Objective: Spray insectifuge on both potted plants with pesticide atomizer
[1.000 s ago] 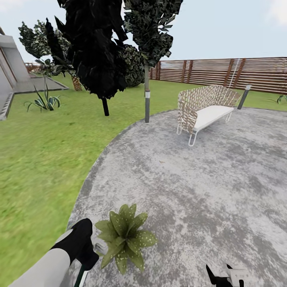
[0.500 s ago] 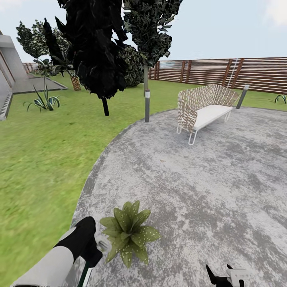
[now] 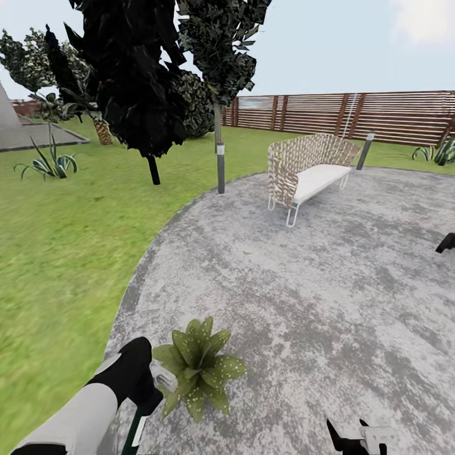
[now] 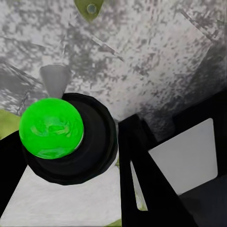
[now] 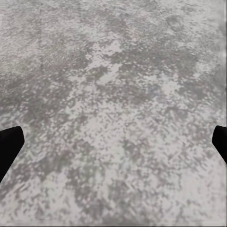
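a: where's the bottle right now?

b: i have it in the left gripper, low at the left of the head view. the pesticide atomizer hangs below the fingers as a dark green stick with a white label strip. in the left wrist view its dark round top with a bright green ball sits pinched between my black fingers.

a: and the plant?

b: one potted plant, a low rosette of pointed speckled leaves, sits on the grey patio just beside that gripper, on its right. leaf tips come very near the fingers; i can't tell whether they touch. a leaf tip also pokes into the edge of the left wrist view.

a: right arm?

b: the right gripper is at the bottom edge of the head view, well apart from the plant. in the right wrist view the two black fingertips stand spread wide at either edge with bare speckled paving between them, nothing in the gap.

a: what's around you?

b: lawn to the left of the patio, dark trees beyond it, a grey bollard lamp at the patio edge, a woven bench with a white seat farther back, and a brown slatted fence behind. a striped agave stands far left on the grass.
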